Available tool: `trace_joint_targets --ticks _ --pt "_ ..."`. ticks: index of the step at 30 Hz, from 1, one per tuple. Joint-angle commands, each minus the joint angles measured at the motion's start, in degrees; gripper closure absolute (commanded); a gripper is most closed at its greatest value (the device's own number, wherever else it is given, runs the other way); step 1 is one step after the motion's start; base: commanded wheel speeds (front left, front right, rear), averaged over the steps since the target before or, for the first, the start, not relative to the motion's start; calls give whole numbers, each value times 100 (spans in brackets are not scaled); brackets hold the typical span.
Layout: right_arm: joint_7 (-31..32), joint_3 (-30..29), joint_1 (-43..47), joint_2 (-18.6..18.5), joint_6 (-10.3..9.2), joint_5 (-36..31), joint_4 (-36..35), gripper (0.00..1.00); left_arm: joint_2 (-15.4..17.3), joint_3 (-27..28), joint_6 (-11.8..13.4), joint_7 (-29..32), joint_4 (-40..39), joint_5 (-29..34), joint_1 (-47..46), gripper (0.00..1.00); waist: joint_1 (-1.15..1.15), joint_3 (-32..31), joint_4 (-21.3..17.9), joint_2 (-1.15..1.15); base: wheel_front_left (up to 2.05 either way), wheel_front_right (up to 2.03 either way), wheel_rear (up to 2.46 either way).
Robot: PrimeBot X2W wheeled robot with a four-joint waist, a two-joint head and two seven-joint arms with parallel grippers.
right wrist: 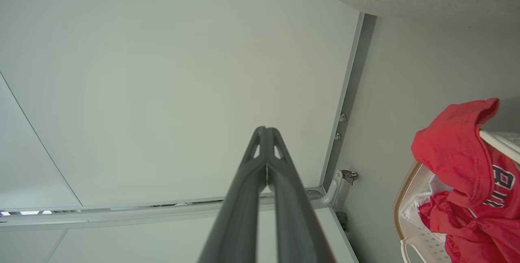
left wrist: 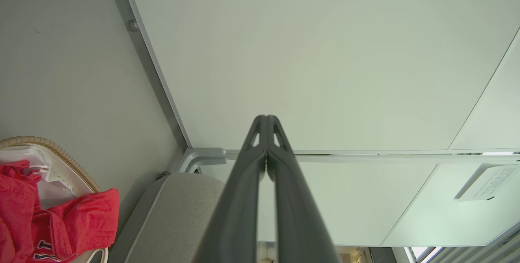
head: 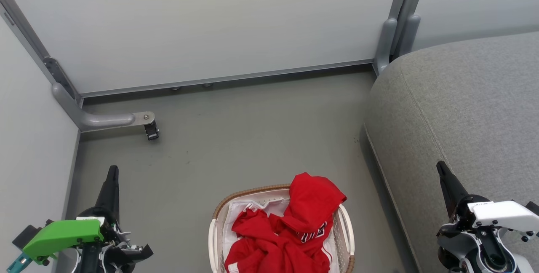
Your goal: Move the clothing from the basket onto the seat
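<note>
Head view first: red jerseys [head: 286, 231] piled in the basket [head: 219, 216] on the floor [head: 236, 138], grey sofa [head: 463, 104] just beside it on the right, nothing on the part showing. Either side hang the left gripper [head: 112, 176] and right gripper [head: 442, 169], both empty. Left wrist view: fingers [left wrist: 252, 161] pressed together. Right wrist view: same, closed on nothing. I'd open the right one wide and pinch just the top hump.

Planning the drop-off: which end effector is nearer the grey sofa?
Right. The right end effector is at the sofa edge; the left end effector is beyond the laundry basket.
</note>
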Motion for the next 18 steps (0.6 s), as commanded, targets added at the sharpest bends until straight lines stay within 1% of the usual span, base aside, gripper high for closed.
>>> trace_joint_targets --ticks 1,13,14,18 --pt "1 -8 -38 -33 0 22 -20 100 27 2 -28 10 -9 -31 -66 100 0 0 0 0 0 0 0" --pt "1 -8 -38 -33 0 21 -20 100 27 2 -28 10 -9 -31 -66 100 0 0 0 0 0 0 0" --pt "-1 0 0 0 0 0 0 0 0 -1 0 0 0 0 0 0 0 0 0 0 0 0 0" --pt "-5 19 131 60 -2 -4 171 0 -28 -22 13 -11 174 3 123 0 0 1 0 0 0 0 0"
